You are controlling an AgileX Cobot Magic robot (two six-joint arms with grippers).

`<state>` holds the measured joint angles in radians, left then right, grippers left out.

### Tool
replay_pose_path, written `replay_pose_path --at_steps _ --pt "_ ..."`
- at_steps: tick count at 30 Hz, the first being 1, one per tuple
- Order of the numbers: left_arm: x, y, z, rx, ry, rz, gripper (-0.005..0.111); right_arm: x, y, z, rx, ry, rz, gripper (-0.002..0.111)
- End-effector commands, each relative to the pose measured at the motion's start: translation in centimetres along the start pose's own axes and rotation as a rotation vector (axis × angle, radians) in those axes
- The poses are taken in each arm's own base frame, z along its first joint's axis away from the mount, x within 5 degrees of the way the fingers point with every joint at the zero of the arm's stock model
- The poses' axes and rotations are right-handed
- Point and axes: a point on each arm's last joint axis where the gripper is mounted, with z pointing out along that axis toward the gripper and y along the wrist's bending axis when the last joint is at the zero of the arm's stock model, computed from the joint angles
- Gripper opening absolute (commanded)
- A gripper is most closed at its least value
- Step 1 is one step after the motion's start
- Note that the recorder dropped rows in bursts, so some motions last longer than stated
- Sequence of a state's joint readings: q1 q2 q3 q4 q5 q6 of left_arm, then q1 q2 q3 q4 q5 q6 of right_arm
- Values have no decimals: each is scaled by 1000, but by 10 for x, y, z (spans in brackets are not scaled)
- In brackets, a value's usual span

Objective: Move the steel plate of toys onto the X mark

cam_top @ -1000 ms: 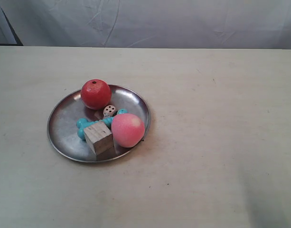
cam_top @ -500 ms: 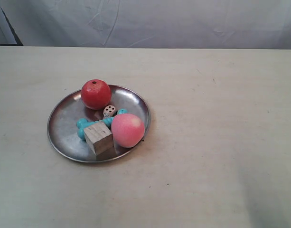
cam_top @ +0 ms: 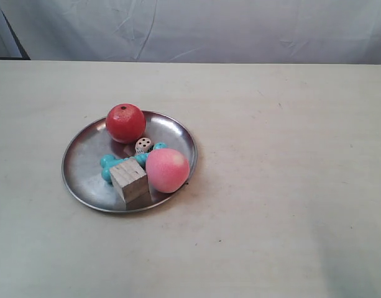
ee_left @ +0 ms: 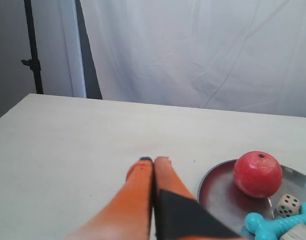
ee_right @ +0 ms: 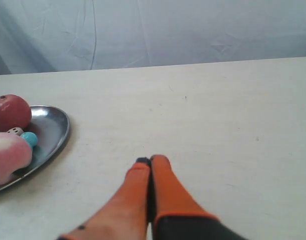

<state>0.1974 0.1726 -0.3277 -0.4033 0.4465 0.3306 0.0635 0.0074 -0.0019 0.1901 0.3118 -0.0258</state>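
Observation:
The steel plate [cam_top: 84, 167] lies left of centre on the table. It holds a red ball [cam_top: 125, 123], a pink foam ball [cam_top: 167, 169], a teal bone [cam_top: 108, 164], a wooden cube [cam_top: 129, 180] and a white die [cam_top: 142, 145]. My left gripper [ee_left: 153, 160] is shut and empty, high over bare table beside the plate [ee_left: 217, 185] and red ball [ee_left: 257, 174]. My right gripper [ee_right: 151, 160] is also shut and empty, off the other side of the plate [ee_right: 50, 130]. I cannot pick out a clear X mark; only a faint dark speck [cam_top: 279, 105] shows.
The pale table [cam_top: 289, 186] stretches wide to the exterior view's right of the plate. A white cloth backdrop [cam_top: 209, 28] hangs behind the far edge. A dark stand pole [ee_left: 33, 45] rises beyond the table corner in the left wrist view. Neither arm shows in the exterior view.

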Motion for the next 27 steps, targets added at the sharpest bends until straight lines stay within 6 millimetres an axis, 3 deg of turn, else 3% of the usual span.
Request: replay_pose_path --at_steps 1,9,19,27 --pt "23 2 -5 -23 -31 -39 0 0 0 0 3 -11 1 0" --pt "61 6 3 -36 6 -168 0 0 0 0 3 -11 3 0" --pt "88 11 13 -68 40 -207 0 0 0 0 3 -11 3 0" --pt "87 12 13 -76 25 -204 0 0 0 0 3 -11 3 0"
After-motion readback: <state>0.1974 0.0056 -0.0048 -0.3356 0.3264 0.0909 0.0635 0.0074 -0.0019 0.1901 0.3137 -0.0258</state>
